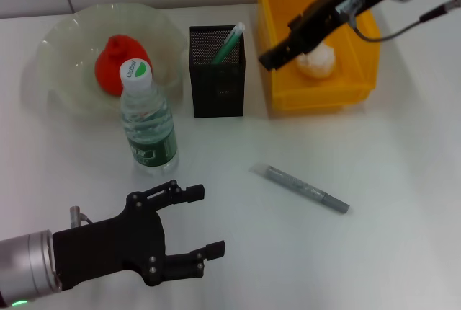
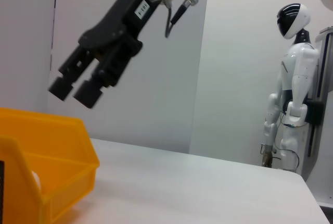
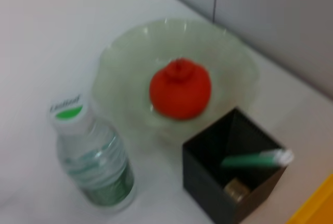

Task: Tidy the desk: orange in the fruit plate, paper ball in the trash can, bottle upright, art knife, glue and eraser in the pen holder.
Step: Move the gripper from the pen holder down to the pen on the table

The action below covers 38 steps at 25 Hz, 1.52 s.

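The orange (image 1: 119, 65) lies in the pale-green fruit plate (image 1: 61, 47), also seen in the right wrist view as orange (image 3: 180, 88) in plate (image 3: 119, 60). The bottle (image 1: 148, 119) stands upright in front of the plate. The black mesh pen holder (image 1: 216, 79) holds a green-and-white stick (image 1: 227, 43) and a small tan block, the eraser (image 3: 237, 188). A slim grey stick (image 1: 299, 188), art knife or glue, lies on the table. The paper ball (image 1: 318, 61) rests in the yellow trash can (image 1: 317, 97). My right gripper (image 1: 268, 58) hovers over the can's near-left corner, open and holding nothing. My left gripper (image 1: 205, 221) is open low by the front edge.
The white table (image 1: 374, 180) stretches between the grey stick and the trash can. A white humanoid robot (image 2: 291, 88) stands beyond the table's far side. The wall runs behind the plate and can.
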Each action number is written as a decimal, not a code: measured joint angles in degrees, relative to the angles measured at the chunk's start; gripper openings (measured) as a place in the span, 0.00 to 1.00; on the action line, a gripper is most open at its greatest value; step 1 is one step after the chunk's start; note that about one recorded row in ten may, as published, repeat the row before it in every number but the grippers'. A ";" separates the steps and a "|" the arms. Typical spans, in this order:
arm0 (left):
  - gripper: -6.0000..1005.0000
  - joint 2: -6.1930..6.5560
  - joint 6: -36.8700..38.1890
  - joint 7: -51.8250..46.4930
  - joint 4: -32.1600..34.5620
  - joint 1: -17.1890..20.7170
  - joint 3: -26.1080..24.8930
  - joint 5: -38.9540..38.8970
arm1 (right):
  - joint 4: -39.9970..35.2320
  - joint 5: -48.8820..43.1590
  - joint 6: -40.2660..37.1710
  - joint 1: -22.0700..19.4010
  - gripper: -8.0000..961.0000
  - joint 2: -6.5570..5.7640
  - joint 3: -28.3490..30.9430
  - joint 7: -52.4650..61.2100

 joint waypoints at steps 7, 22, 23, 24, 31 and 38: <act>0.84 -0.04 0.04 0.00 0.05 -0.29 0.08 0.00 | -1.39 -0.33 -4.63 -0.84 0.83 0.12 0.22 0.79; 0.84 -0.17 0.02 -0.01 -0.29 -0.02 0.07 -0.01 | -1.37 -1.24 -7.45 -3.20 0.83 0.08 -1.80 1.25; 0.84 -0.17 0.02 -0.01 -0.29 -0.02 0.07 -0.01 | -1.35 -1.32 -7.48 -3.43 0.83 0.09 -2.31 1.26; 0.84 -0.17 -0.06 -0.02 -0.31 0.04 0.03 -0.01 | -1.22 -1.38 -7.49 -3.77 0.83 0.10 -3.26 1.26; 0.84 -0.16 -0.09 -0.05 -0.28 0.11 0.06 -0.01 | 0.01 -1.42 -7.51 -3.93 0.83 0.13 -4.94 1.38; 0.84 -0.09 -0.05 -0.05 -0.28 0.18 0.04 -0.01 | 1.10 -2.57 -7.73 -3.19 0.83 0.14 -9.43 1.51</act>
